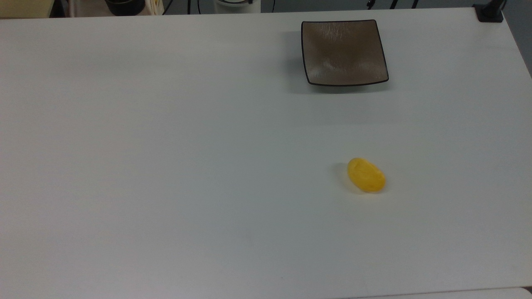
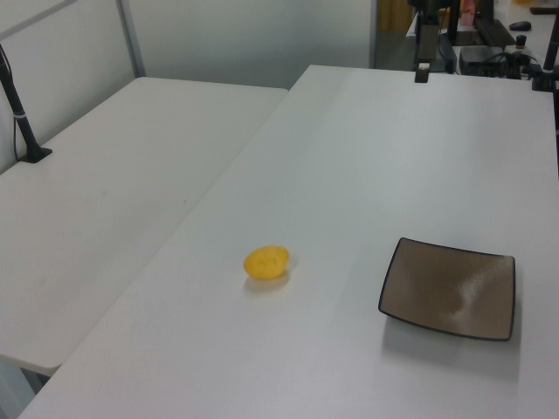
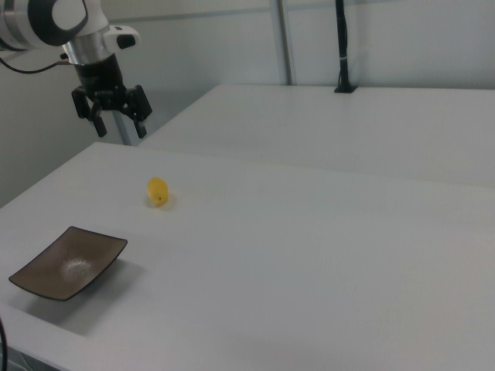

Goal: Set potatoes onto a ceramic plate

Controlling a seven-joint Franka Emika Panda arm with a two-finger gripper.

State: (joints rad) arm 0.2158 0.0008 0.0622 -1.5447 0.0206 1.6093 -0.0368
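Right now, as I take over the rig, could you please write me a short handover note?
Gripper: open, empty, up in the air in the right view, away from both things.
Potato: lying on the bare table, untouched.
Plate: empty, near the table's far edge in the top view, well apart from the potato.
Done: nothing yet.
Left: bring the gripper down over the potato, grasp it, carry it across and set it on the plate.
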